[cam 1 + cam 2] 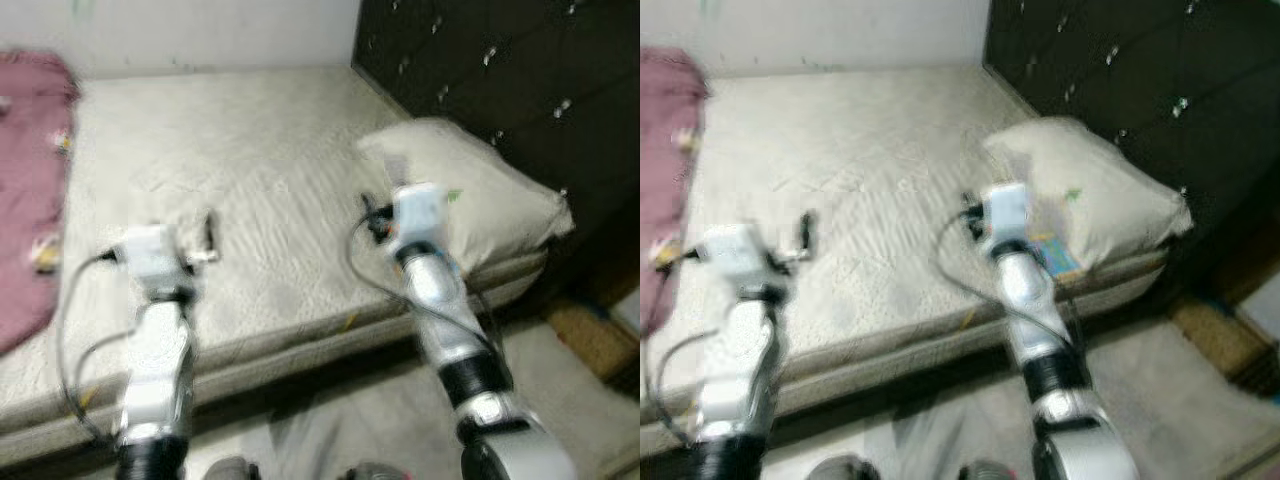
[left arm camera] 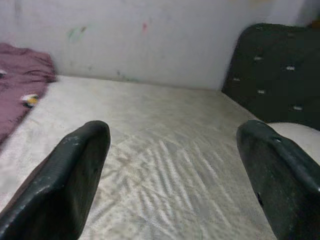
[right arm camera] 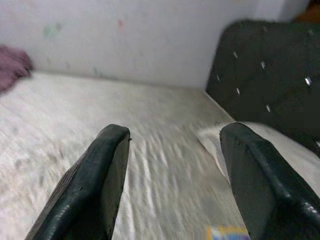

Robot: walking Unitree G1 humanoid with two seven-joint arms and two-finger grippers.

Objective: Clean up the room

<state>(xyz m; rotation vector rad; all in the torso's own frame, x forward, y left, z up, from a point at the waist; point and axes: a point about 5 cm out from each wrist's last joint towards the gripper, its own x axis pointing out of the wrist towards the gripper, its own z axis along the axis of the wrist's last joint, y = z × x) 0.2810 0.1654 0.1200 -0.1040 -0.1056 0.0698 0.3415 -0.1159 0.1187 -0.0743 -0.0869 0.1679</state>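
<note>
Bed (image 1: 250, 190) with pale pillow (image 1: 480, 190), maroon blanket (image 1: 30, 200), left pincer (image 2: 175, 165) and right pincer (image 3: 172, 175) both spread wide, empty

Both silver arms are reaching forward, side by side and well apart, blurred in the head views. The left gripper (image 2: 172, 165) is holding its two long black fingers (image 2: 70, 185) spread wide with nothing between them. The right gripper (image 3: 172, 170) is likewise gaping, its fingers (image 3: 95, 185) apparently empty.
</note>
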